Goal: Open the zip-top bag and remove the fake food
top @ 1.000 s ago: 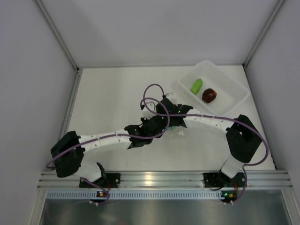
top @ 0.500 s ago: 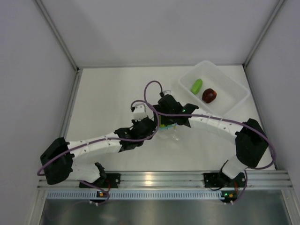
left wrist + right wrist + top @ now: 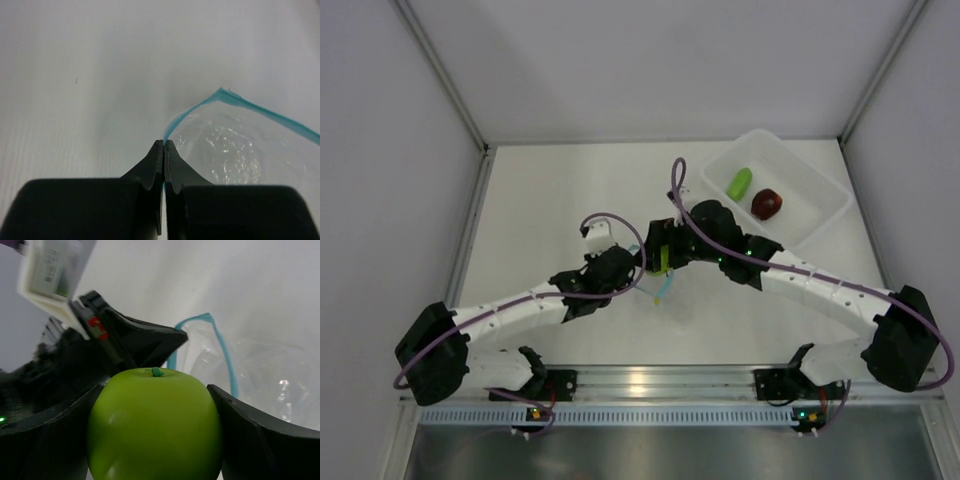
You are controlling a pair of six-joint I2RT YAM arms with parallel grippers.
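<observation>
Now that your right tool point(image 3: 156, 440), clamped on the green apple point(image 3: 155, 410), has lifted it from the zip-top bag point(image 3: 235, 145) left of the tray point(image 3: 810, 190), that bag, pinched by your left tool point(image 3: 164, 146), looks empty.

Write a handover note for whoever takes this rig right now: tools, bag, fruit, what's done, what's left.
Left tool: shut, pinching the teal zipper edge of the zip-top bag.
Right tool: shut on the green apple, just outside the bag's open mouth.
White tray, far right: holds the elongated green fruit and the dark red fruit.
Done: bag open, looks empty; two fruits out.
Left: set the apple down, probably in the tray, then release the bag.
</observation>
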